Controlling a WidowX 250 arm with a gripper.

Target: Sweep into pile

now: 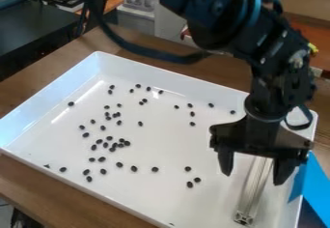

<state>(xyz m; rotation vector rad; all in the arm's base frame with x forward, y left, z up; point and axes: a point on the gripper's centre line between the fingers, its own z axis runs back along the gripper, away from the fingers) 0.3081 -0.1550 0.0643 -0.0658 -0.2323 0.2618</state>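
Bar lying lengthwise below the open claw

The claw point(252, 178) is hanging over the right part of the tray, its two fingers standing wide apart. The metal bar point(253, 193) is lying just beneath, in line with the gap, its long axis running from under the claw towards the near wall. One finger is pointing down on each side of it, so a descent and a squeeze across its narrow width are probably coming next; whether either finger is touching it, I cannot tell. A lopsided descent could be knocking the bar askew.

The white tray point(148, 64) is resting on the wooden tabletop point(38, 186) and is holding the bar and the many small dark pieces point(155, 169). These are lying scattered to the view's left of the claw and bar, a few bunching loosely near the middle. The sweeping seems hardly begun, and the bar's long side is likely serving as the pusher. The pieces may be rolling past its ends. A blue object point(314, 183) is showing beside the tray's right side.
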